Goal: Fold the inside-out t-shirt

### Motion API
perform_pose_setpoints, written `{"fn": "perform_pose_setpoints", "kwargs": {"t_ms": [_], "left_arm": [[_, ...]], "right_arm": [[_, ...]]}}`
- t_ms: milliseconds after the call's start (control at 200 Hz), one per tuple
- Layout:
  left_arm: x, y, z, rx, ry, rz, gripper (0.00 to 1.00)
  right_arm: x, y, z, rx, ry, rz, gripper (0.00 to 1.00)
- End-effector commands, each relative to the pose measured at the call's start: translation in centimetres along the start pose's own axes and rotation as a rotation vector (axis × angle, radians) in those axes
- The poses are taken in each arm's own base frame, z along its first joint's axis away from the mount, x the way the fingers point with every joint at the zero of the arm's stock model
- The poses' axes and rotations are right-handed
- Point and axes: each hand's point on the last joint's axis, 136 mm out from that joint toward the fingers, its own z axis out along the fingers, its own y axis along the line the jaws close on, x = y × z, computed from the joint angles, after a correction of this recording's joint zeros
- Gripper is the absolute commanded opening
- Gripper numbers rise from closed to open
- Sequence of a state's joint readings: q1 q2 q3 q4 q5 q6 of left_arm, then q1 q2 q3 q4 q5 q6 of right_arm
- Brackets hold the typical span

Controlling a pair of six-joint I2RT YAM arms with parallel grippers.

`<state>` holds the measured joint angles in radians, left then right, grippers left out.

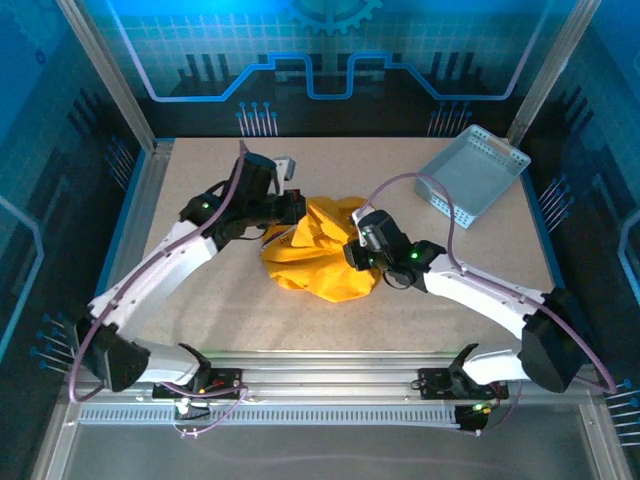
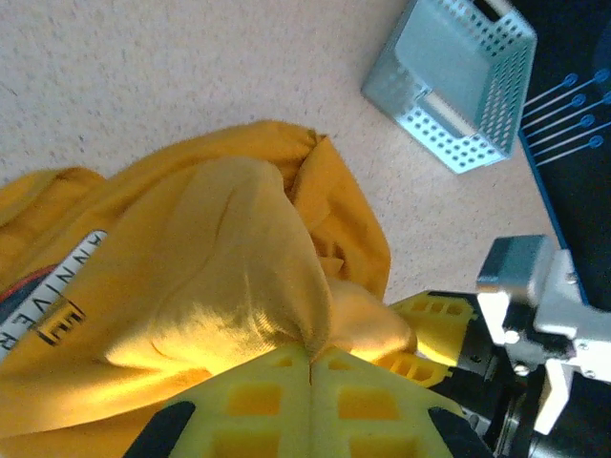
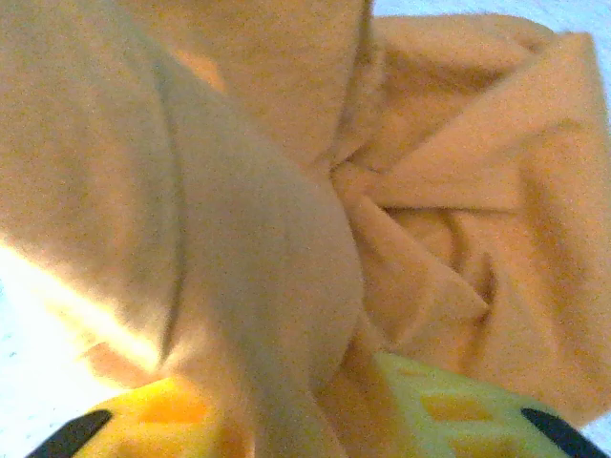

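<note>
A pale blue-grey basket [image 1: 472, 172] with lots of little holes sits on the far right corner of the table [image 1: 330, 165], turned at a slant to the table's edges. One of its end walls has a long handle slot [image 2: 492, 8]. The table top is tan with tiny speckles. On the far side stands a blue wall [image 1: 330, 50] with bright lines. Shiny metal posts [image 1: 107, 72] rise at the far left and far right corners

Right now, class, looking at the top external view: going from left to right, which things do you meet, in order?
left arm's base → mustard-yellow t-shirt → pale blue-grey basket
</note>
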<state>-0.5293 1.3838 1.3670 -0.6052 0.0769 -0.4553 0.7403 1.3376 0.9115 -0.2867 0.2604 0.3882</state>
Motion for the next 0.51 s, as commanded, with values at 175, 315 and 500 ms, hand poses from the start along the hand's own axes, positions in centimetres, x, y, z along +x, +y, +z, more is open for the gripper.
{"fn": "perform_pose_setpoints", "kwargs": {"t_ms": [175, 315, 500], "left_arm": [[0.1, -1.2, 1.3, 0.076, 0.055, -0.075, 0.0], [0.0, -1.4, 1.2, 0.084, 0.051, -0.079, 0.0], [0.2, -1.5, 0.9, 0.093, 0.053, -0.078, 0.0]], "right_arm": [[-4.0, 8.1, -6.5, -0.303, -0.29, -0.083, 0.58], [-5.7, 9.3, -6.2, -0.3, -0.288, -0.07, 0.57], [-7.3, 8.6, -4.1, -0.238, -0.28, -0.073, 0.57]]}}
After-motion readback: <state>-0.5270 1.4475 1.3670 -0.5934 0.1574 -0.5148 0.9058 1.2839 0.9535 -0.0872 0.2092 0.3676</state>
